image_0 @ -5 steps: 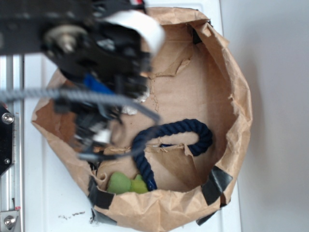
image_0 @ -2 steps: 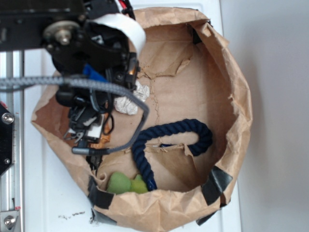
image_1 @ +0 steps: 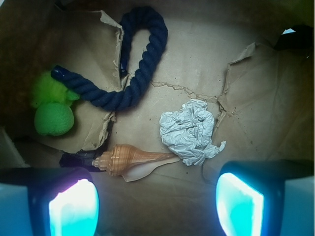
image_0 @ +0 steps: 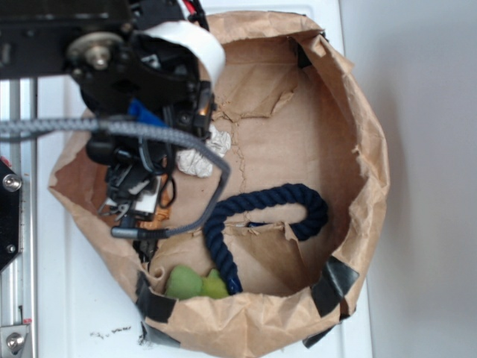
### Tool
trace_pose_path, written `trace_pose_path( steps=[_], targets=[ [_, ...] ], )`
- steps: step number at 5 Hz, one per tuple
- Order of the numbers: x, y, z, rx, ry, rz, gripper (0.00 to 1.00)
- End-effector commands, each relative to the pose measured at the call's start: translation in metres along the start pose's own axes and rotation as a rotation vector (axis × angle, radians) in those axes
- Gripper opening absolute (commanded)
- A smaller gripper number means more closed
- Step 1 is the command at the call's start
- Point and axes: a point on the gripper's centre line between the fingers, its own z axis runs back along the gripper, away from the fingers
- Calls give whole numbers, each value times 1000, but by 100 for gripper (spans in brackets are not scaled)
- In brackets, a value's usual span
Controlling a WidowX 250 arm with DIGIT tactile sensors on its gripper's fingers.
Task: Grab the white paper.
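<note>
Gripper (image_1: 156,196) spread wide at bottom of wrist frame, pads glowing cyan, nothing clamped. White paper (image_1: 190,131) crumpled at center-right, just above and between pads, not touched. Seashell (image_1: 132,161) just left of paper, edges near or touching. Navy rope (image_1: 129,64) looped upper left, green toy (image_1: 51,112) at left edge. All inside brown paper bag (image_0: 358,134).

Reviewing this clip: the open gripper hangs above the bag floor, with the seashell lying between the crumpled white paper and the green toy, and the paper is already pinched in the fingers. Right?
Not quite. The wrist view shows the white paper lying free on the bag floor, untouched, ahead of the open gripper. The rest holds: the seashell lies between it and the green toy.
</note>
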Motion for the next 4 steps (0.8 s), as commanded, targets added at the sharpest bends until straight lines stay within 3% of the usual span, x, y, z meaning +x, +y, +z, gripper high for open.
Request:
trace_pose_path(
  steps=[1,4],
  targets=[
    [30,13,-26,91,-37,76,100],
    [23,20,-49,157,-100,84,100]
  ],
)
